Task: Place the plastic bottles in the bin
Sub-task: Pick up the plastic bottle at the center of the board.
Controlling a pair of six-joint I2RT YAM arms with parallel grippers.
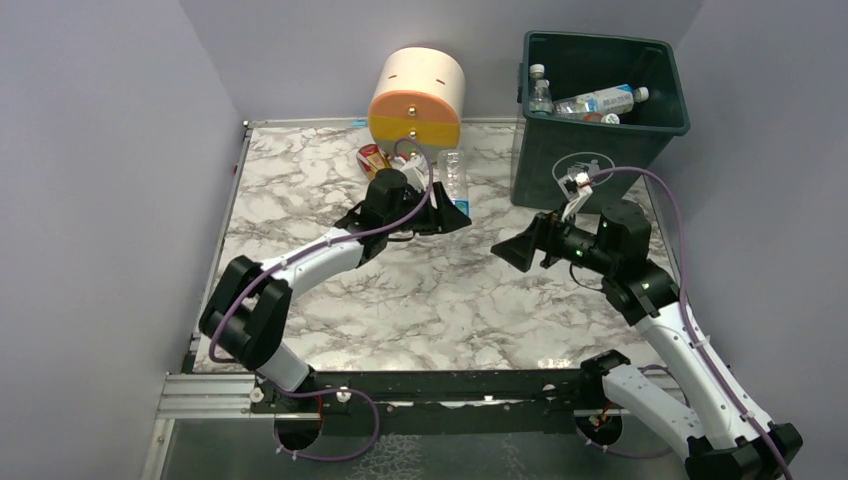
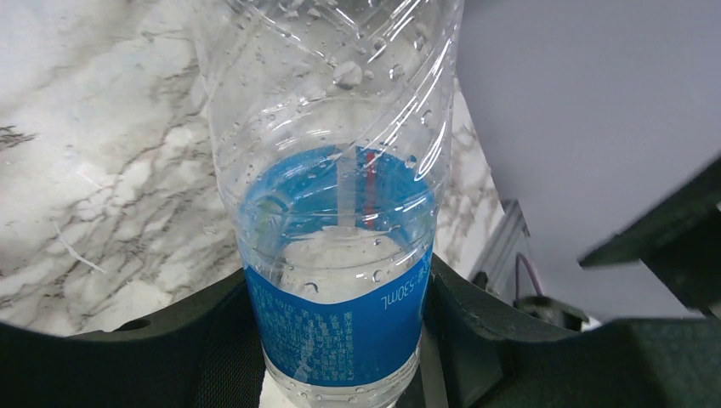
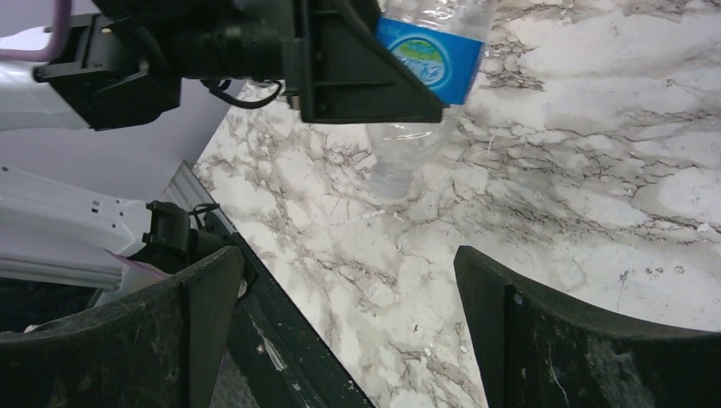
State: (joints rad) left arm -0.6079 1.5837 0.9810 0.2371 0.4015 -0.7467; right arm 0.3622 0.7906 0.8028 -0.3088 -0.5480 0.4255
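Note:
My left gripper [image 1: 441,216] is shut on a clear plastic bottle [image 1: 453,178] with a blue label, in front of the drawer unit. In the left wrist view both fingers press the blue label of the bottle [image 2: 340,255]. The right wrist view shows the same bottle [image 3: 429,55] held in the left gripper [image 3: 349,72], just above the marble top. My right gripper [image 1: 520,250] stands open and empty at mid table, pointing left. A red and yellow packet lies by the drawer unit. The dark green bin [image 1: 600,160] at the back right holds several bottles [image 1: 600,101].
The cream and orange round drawer unit [image 1: 416,98] stands at the back, just behind the left gripper. The marble table [image 1: 420,300] is edged by a metal rail on the left and grey walls at the back and sides. The bin's near wall is right behind the right wrist.

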